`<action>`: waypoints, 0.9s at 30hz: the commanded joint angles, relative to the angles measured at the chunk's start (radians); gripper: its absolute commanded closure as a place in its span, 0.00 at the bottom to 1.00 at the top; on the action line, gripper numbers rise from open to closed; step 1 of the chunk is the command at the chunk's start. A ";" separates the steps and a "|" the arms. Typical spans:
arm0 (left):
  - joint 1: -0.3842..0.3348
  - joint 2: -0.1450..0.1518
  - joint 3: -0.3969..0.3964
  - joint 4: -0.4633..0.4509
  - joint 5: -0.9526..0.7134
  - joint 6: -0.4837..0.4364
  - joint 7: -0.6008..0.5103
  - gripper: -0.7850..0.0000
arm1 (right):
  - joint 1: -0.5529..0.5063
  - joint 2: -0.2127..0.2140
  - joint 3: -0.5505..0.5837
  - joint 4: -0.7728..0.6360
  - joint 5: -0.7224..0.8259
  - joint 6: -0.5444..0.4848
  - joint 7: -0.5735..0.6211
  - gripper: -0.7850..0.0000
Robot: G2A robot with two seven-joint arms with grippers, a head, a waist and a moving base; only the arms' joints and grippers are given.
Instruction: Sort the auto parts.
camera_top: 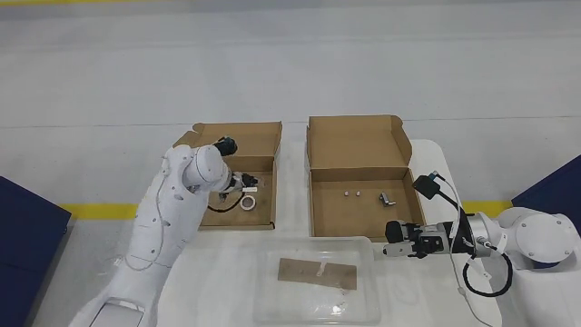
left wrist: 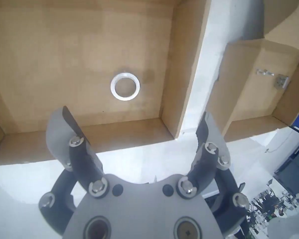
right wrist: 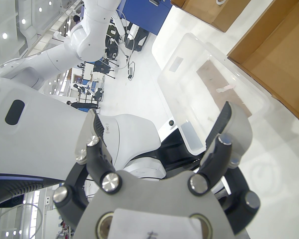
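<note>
From the top: left box (camera_top: 259, 141) and right box (camera_top: 336, 218), both open brown cardboard, side by side on a white table (camera_top: 292, 209), with a clear bin (camera_top: 277, 300) at six o'clock of the gap between them. In the left box, a ring (left wrist: 138, 86) lying flat toward five o'clock of the floor. Left gripper (left wrist: 134, 115) just at twelve o'clock of it, above the floor, not touching. In the right box, small silver parts (camera_top: 388, 200) scattered mid-floor, toward three o'clock. Right gripper (right wrist: 160, 109) over bare table at the bin's two o'clock corner, pointing to nine o'clock, well apart from the parts. Closer, from the left wrist: ring plainly a thin, smooth, bright metal band, brown floor seen through its hole. Left fingers (left wrist: 74, 128) spread wide, dark ribbed pads on grey metal. Box wall and a strip of table between ring and parts, one of them squarish, one longer and lumpy. From the right wrist: right fingers (right wrist: 221, 120) likewise wide apart. Bin as glossy see-through plastic with rounded corners, a brown card (right wrist: 214, 78) flat on its bottom, a pale scrap (right wrist: 224, 88) on the card, too small to name.
</note>
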 commanded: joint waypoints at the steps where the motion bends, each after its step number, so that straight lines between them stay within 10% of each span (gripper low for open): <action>1: 0.090 0.018 -0.064 -0.146 -0.030 -0.028 -0.028 0.00 | 0.000 0.000 0.000 0.000 0.000 0.000 0.000 0.00; 8: 0.215 0.045 -0.167 -0.332 -0.173 -0.143 -0.074 0.00 | 0.000 0.000 0.000 0.000 0.000 0.000 0.000 0.00; 27: 0.319 0.078 -0.248 -0.458 -0.590 -0.376 -0.086 0.00 | 0.000 0.000 0.000 0.000 0.000 0.000 0.000 0.00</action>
